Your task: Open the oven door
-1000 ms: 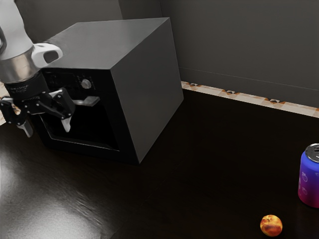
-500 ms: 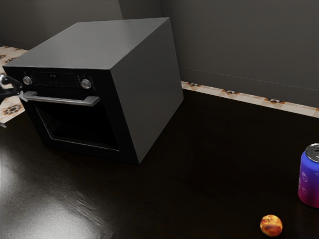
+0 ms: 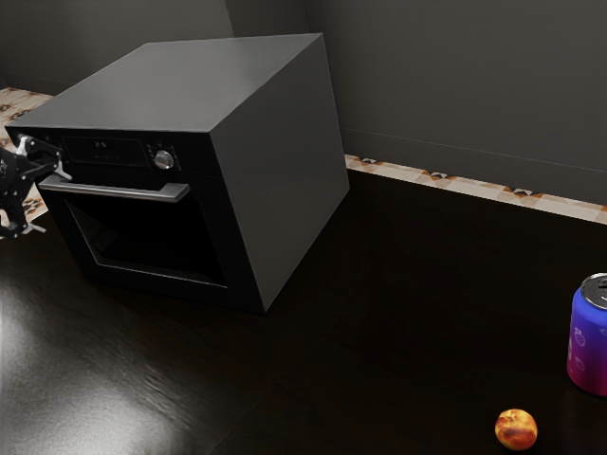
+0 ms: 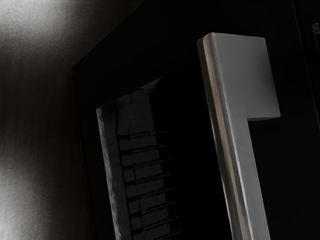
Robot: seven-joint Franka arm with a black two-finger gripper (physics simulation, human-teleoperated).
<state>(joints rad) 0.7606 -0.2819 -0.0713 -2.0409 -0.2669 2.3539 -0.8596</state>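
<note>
One oven (image 3: 275, 180), shut, by counter's (image 3: 379, 341) back edge; one can (image 3: 588, 341), one fruit (image 3: 516, 429). I have fingers (image 3: 51, 201) sideways near handle (image 3: 114, 191), spread wide, gripping nothing.

Exterior view: blue-magenta can (image 3: 590, 341) upright, right edge, cut off by frame. Yellow-red fruit (image 3: 517, 429) lower right, near can. Dark table (image 3: 379, 313), glare lower left. Gray wall (image 3: 455, 85) across top. Patterned tiles (image 3: 408, 174) along wall base, also left edge.

The handle (image 4: 228, 125) stands out from the dark oven door (image 4: 90, 95).
</note>
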